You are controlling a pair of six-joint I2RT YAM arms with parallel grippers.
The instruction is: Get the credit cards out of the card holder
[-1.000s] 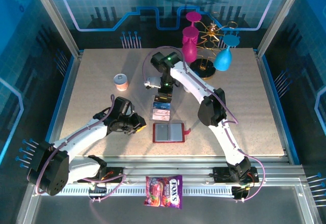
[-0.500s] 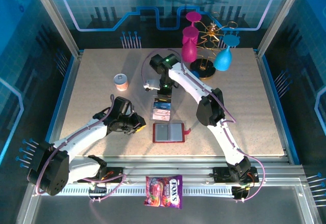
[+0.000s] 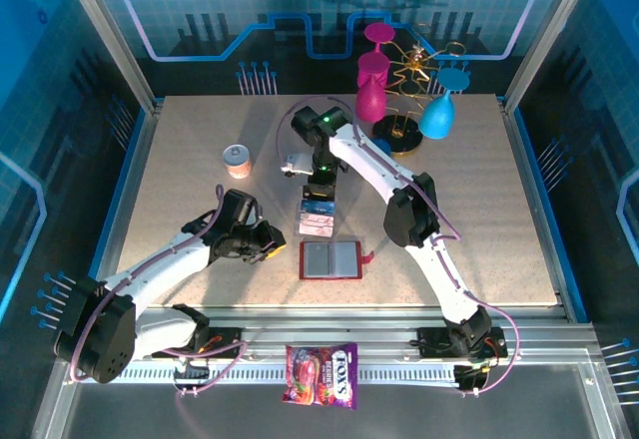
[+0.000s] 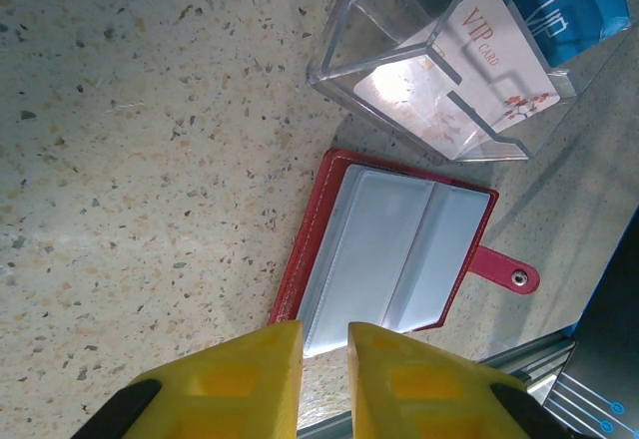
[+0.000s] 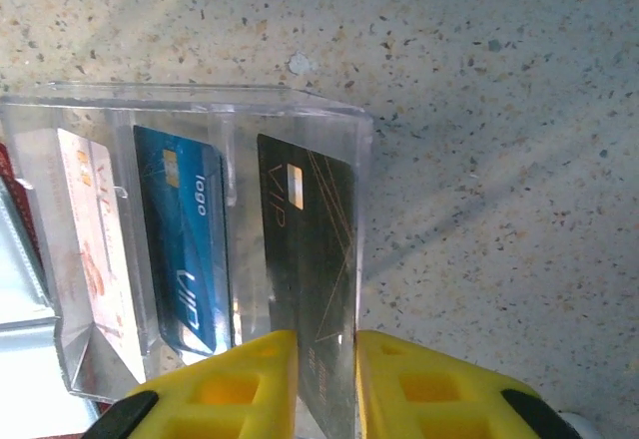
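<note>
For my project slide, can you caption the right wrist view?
Right gripper at the black card, beside the blue card and pinkish-white card, all slotted in the clear acrylic tray.

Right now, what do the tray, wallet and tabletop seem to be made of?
Tray: clear rigid plastic, likely acrylic; see-through glossy walls with bright glints.
Wallet: dark red leather or imitation, stitched edge; greyish clear plastic pockets, shiny.
Tabletop: matte, beige with dark specks; stone or laminate, can't tell.
</note>
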